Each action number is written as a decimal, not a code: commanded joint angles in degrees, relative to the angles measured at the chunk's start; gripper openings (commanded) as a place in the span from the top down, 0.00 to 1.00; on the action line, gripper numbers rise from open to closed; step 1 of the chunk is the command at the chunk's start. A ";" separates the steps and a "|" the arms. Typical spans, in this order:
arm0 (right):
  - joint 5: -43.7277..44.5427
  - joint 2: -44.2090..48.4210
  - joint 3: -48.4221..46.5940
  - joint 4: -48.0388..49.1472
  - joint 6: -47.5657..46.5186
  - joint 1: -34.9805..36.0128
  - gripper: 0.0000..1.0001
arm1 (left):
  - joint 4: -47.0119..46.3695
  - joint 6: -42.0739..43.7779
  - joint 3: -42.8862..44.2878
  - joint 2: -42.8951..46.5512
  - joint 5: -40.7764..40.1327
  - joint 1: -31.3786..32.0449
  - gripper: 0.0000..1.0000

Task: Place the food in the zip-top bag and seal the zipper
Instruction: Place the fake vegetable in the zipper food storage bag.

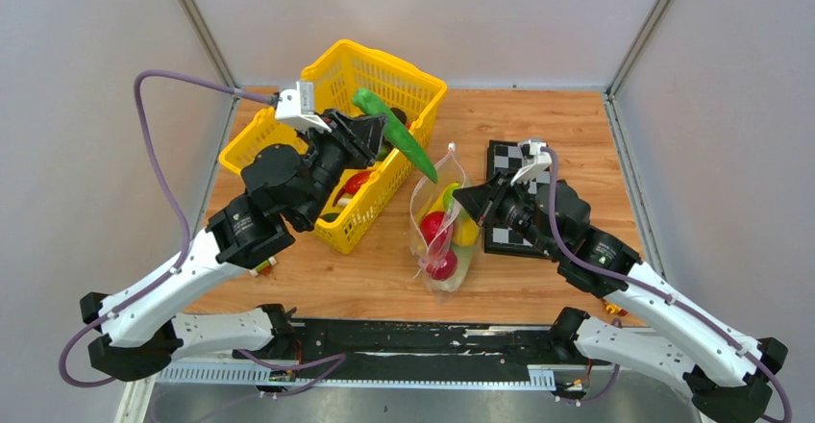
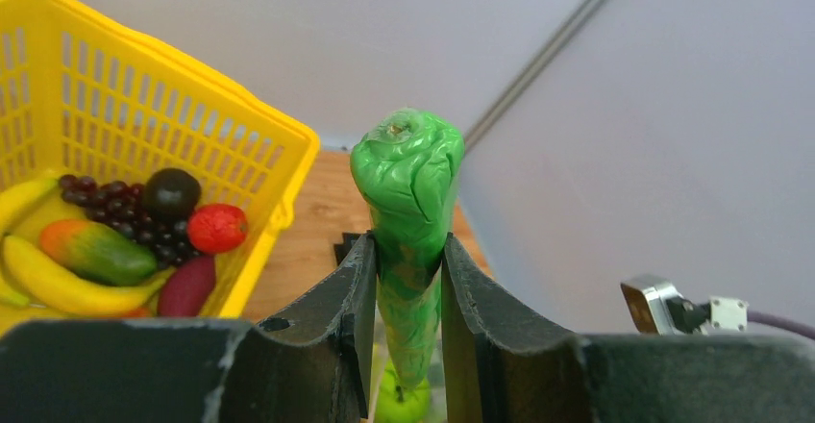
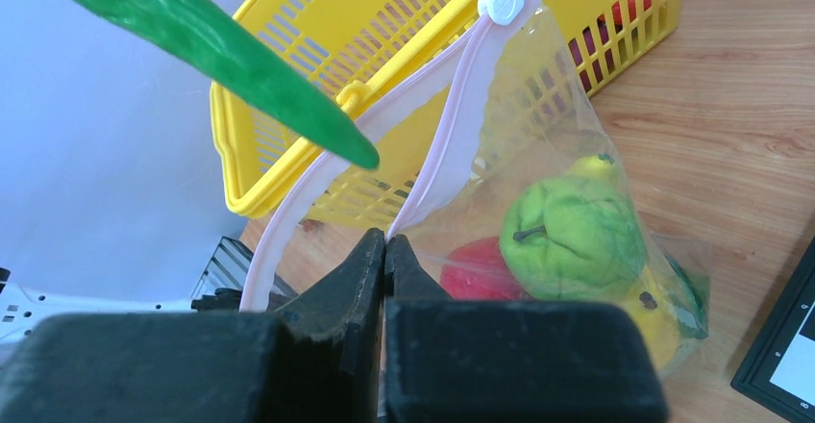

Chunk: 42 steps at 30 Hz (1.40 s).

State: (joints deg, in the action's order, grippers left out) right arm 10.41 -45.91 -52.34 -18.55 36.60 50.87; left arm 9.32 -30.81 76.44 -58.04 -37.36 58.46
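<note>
Left fingers (image 2: 363, 271): I am gripping the green cucumber (image 2: 408, 168) at a narrow opening, one finger pressing each side of its shaft, its knobby end sticking up past my tips.
Cucumber position: it is hanging tilted in the air at upper centre of the top view, its pointed tip aiming down at the open mouth of the zip-top bag (image 1: 444, 250).
Right fingers (image 3: 371, 261): I am pinching them fully together on the pink zipper (image 3: 452, 135), holding one side of the mouth up off the desk (image 1: 567, 115).
Bag contents: a green fruit (image 3: 567, 240), red fruits (image 1: 434, 226) and something yellow are lying inside, at centre of the top view.
Zipper slider (image 3: 501, 1): it is sitting at the far end of the strip, at the top of the right wrist view.
Around: the yellow basket (image 1: 384, 58) is standing just left of the bag, with bananas, grapes and other food in it; a checkerboard (image 1: 505, 159) is lying under my right arm.
</note>
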 commanded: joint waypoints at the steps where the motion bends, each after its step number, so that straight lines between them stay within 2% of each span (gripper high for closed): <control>1: 0.88 1.26 -0.82 1.95 0.35 0.10 1.00 | -0.75 -2.08 0.31 0.78 4.54 1.79 1.00; 9: 1.10 1.49 -1.24 1.77 0.08 0.11 1.00 | 1.89 -4.28 -3.95 0.74 5.44 3.95 1.00; 14: 0.43 2.28 -0.95 3.16 0.65 0.11 1.00 | 0.29 -3.14 -6.50 -1.29 0.89 9.09 1.00; 22: 1.99 3.81 -0.41 2.05 1.15 0.06 1.00 | -0.04 -8.45 -9.87 -4.23 -0.09 12.44 1.00; 26: 2.58 4.33 -0.28 1.88 1.26 0.10 1.00 | -0.08 -12.98 -13.15 -3.88 -3.64 14.10 1.00; 35: 2.72 3.86 -0.18 1.42 1.72 0.10 1.00 | -6.63 -20.13 -20.22 -4.52 -14.94 19.96 1.00; 39: 3.14 4.16 -0.05 1.32 1.73 0.10 1.00 | -10.69 -21.24 -22.17 -4.99 -15.56 20.85 0.99; 42: 3.63 4.46 0.03 0.97 1.63 0.10 1.00 | -9.64 -22.01 -22.38 -5.97 -17.67 21.89 0.95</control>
State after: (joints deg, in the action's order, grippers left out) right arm 12.32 -42.59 -52.31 -20.25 37.47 50.87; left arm 3.68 -49.41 54.17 -62.98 -49.95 78.89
